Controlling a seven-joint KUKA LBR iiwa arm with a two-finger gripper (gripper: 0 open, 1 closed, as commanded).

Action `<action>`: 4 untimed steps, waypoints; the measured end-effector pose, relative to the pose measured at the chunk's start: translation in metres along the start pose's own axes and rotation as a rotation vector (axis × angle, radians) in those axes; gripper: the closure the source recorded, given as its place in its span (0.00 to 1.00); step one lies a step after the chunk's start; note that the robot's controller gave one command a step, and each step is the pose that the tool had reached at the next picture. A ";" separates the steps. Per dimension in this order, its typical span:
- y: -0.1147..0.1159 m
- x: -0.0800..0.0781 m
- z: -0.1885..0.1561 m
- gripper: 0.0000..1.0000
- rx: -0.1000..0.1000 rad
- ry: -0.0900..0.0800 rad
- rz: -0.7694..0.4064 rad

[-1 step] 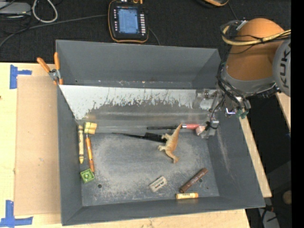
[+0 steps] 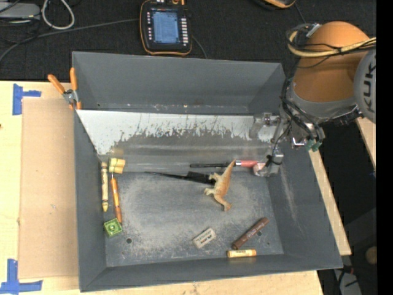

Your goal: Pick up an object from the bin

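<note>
Gripper (image 2: 269, 166), aperture indeterminable, hangs between red-tipped pen (image 2: 244, 163) and bin wall (image 2: 301, 195), where scraping the wall may deflect any grasp.

long black object on floor (image 2: 163, 217) between left-wall crayons (image 2: 114, 203) and tan dinosaur (image 2: 221, 188)

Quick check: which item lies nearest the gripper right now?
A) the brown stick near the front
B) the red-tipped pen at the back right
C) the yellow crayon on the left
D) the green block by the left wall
B: the gripper hangs right beside the red end of the red-tipped pen; the other three lie well away from it.
</note>
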State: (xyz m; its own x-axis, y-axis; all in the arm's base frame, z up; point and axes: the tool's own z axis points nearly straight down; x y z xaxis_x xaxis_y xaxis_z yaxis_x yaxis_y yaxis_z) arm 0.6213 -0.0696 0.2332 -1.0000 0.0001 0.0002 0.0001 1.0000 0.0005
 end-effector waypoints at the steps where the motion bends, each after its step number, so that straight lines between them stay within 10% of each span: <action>1: 0.029 0.018 0.111 0.00 -0.001 0.003 0.220; 2: 0.041 0.015 0.076 0.00 0.000 -0.006 0.120; 3: 0.035 0.031 0.133 0.00 0.000 0.015 0.431; 4: 0.027 0.020 0.163 0.00 0.001 -0.009 -0.144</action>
State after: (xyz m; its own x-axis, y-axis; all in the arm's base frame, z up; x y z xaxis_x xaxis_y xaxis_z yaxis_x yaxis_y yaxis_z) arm 0.6015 -0.0426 0.0705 -0.9896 -0.1433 -0.0089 -0.1433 0.9897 -0.0009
